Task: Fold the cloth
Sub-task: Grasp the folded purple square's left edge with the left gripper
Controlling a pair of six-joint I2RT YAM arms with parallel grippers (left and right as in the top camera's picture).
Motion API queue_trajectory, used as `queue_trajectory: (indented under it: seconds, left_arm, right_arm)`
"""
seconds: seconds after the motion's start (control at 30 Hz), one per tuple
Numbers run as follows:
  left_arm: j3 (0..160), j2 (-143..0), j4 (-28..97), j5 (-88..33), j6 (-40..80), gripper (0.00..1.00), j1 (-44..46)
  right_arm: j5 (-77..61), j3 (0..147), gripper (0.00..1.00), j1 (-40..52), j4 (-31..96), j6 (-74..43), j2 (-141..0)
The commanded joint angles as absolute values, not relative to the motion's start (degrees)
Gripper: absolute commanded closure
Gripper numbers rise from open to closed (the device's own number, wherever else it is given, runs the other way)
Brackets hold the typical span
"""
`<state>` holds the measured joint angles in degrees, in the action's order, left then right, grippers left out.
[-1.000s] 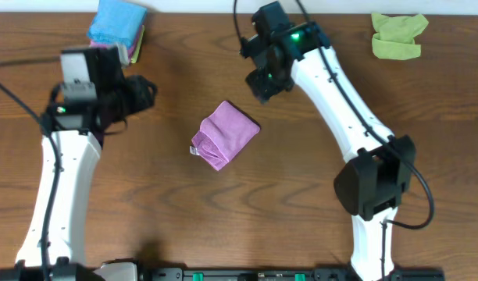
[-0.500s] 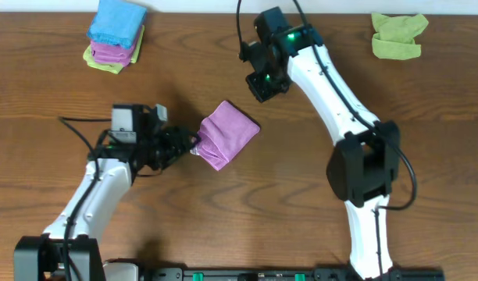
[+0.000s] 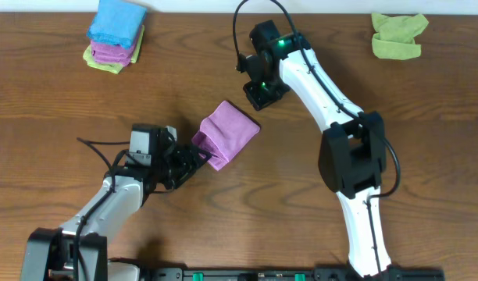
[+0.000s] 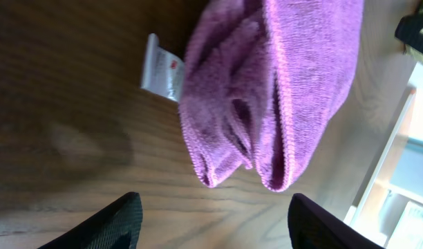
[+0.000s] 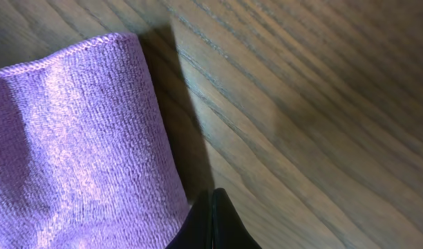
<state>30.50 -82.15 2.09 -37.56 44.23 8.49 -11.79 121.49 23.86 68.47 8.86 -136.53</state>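
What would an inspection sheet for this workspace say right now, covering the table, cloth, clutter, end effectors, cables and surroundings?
Surface: wooden table, brown wood grain.
Job's things: purple cloth folded into a bundle mid-table, with its white tag sticking out at one side.
Clutter: stack of cloths at the far left, blue on top; green cloth crumpled at the far right.
End effectors: left end effector is open and holds nothing, with the cloth's end just ahead of its fingers; right end effector is shut and empty, beside the cloth's edge.
Cables: black cable loops above the right arm; another runs by the left arm.
Surroundings: black rail along the near edge; white surface beyond the far edge.
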Motion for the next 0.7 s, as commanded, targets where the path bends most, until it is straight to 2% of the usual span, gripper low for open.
queue_trajectory:
  seconds: [0.0, 0.43, 0.67]
  left_arm:
    - [28.97, -82.30, 0.69, -35.75, 47.94, 0.28, 8.71]
    - [26.24, -82.81, -7.94, -29.80, 53.04, 0.18, 10.33]
    - [26.24, -88.18, -14.00, -31.75, 55.99, 0.16, 11.29]
  right_arm:
    - [-14.39, 121.69, 0.99, 24.14, 68.42, 8.67, -139.09]
    - [-16.12, 121.69, 0.99, 25.19, 68.27, 8.60, -142.65]
    - [-16.10, 121.69, 0.99, 25.71, 67.94, 8.62, -142.87]
